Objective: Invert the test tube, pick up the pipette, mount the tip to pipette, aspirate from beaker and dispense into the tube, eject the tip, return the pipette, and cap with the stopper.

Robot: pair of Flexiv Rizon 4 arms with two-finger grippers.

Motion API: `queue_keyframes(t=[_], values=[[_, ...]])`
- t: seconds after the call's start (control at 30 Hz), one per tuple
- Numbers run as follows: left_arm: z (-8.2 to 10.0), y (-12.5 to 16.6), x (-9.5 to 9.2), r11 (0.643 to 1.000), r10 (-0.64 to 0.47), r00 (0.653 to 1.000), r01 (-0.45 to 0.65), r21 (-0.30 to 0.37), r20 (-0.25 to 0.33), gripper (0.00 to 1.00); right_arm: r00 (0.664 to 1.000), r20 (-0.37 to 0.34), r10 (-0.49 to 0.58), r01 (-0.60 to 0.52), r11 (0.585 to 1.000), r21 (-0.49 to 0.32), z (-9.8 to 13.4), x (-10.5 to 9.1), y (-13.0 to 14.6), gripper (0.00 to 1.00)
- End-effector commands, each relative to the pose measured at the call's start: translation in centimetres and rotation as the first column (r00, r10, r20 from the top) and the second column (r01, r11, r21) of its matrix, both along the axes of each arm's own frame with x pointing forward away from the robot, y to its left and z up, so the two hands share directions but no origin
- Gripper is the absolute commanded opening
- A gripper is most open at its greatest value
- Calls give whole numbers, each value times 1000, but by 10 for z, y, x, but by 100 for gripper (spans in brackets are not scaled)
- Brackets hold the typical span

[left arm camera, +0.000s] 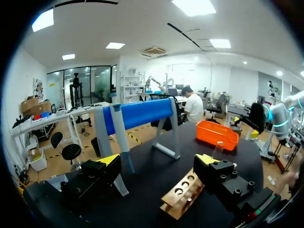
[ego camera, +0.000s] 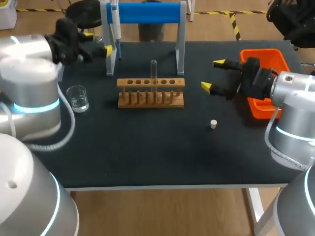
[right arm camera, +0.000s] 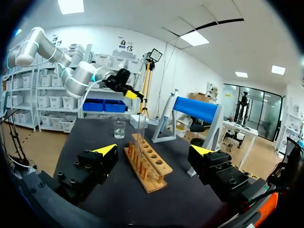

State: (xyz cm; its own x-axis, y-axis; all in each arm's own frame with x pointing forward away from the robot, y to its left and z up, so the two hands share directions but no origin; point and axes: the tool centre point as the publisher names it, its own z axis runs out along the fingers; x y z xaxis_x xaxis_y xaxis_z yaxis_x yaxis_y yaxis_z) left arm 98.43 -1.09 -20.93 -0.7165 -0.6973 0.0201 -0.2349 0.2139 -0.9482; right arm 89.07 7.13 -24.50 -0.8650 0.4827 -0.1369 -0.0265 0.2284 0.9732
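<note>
Looking down from above, you see the test tube (ego camera: 153, 71) standing upright in the wooden rack (ego camera: 150, 93), well apart from both grippers. Your right gripper (ego camera: 212, 74) hovers off the rack's right end, fingers spread wide. Your left gripper (ego camera: 98, 43), also spread (nothing between its fingers), sits just beside the pipette (ego camera: 114, 24) hanging on the blue stand (ego camera: 147, 12). The stopper (ego camera: 213, 124) lies on the table near the right gripper.

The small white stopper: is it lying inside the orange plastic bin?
No, the small white stopper sits on the bare black tabletop, apart from the orange plastic bin.
</note>
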Motion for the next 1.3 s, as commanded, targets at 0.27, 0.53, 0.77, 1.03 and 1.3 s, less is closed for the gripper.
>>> queue_keyframes(t=[0.27,0.53,0.77,1.03,1.3], values=[[-39,-26,-91,993,-98,980,107,-40,175,100,1000,2,-5,5,1000,0,-1,-1,1,100],[-50,-29,-94,990,-125,975,135,-45,184,100,1000,2,-5,5,1000,0,-1,-1,1,100],[-54,-36,-97,986,-146,974,158,-61,176,100,1000,2,-5,5,1000,0,-1,-1,1,100],[-61,-47,-106,979,-168,974,183,-90,154,100,1000,2,-5,5,1000,0,-1,-1,1,100],[-61,-50,-108,977,-176,972,192,-94,155,100,1000,2,-5,5,1000,0,-1,-1,1,100]])
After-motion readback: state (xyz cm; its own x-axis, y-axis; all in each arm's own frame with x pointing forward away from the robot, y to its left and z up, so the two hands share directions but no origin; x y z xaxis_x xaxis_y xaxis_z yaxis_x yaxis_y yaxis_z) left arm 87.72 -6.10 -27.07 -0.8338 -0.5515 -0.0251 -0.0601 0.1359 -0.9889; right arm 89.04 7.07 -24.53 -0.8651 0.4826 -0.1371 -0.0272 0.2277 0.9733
